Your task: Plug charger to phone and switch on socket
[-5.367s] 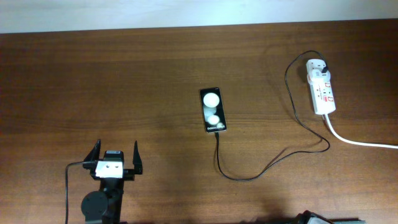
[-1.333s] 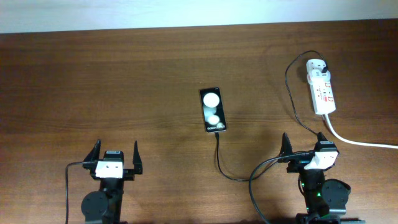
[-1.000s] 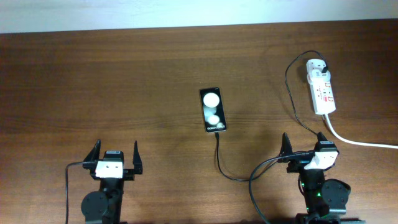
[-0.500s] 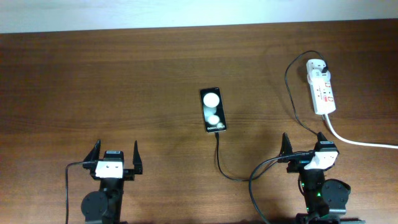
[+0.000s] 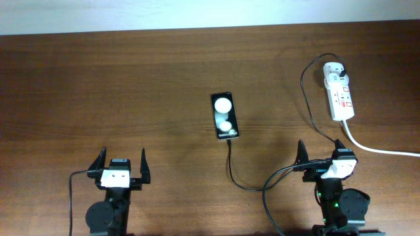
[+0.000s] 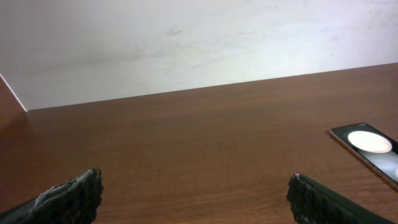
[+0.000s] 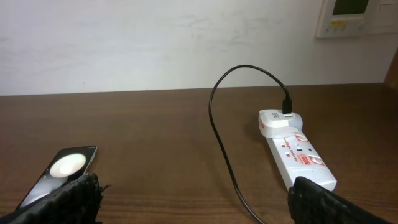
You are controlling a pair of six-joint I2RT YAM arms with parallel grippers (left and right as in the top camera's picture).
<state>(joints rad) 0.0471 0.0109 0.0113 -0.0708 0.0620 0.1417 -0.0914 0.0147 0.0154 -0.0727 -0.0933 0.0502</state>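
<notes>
- Overhead: the phone (image 5: pixel 224 116) is lying face up near the middle of the table (image 5: pixel 98 85); the charger (image 5: pixel 289 167) is running from the phone's near end in a loop across to the socket (image 5: pixel 339 90) at the far right; whether the tip is seated in the phone cannot be told from here; the left gripper (image 5: pixel 121 166) and right gripper (image 5: pixel 322 153) are both sitting at the near edge, jaws spread wide and holding nothing.
- Left wrist: the released fingers (image 6: pixel 68 198) are framing bare wood; the phone (image 6: pixel 368 146) is showing at the right edge, well apart.
- Right wrist: the splayed fingers (image 7: pixel 68 198) are facing the socket (image 7: pixel 292 148) ahead on the right, a white adapter (image 7: pixel 280 121) plugged into its far end, the charger (image 7: pixel 227 124) arching out of it; the phone (image 7: pixel 59 169) is lying low left.
- Judgement: neither arm is engaging anything yet; the right arm is likely needing to reach forward and press the socket's switch.
</notes>
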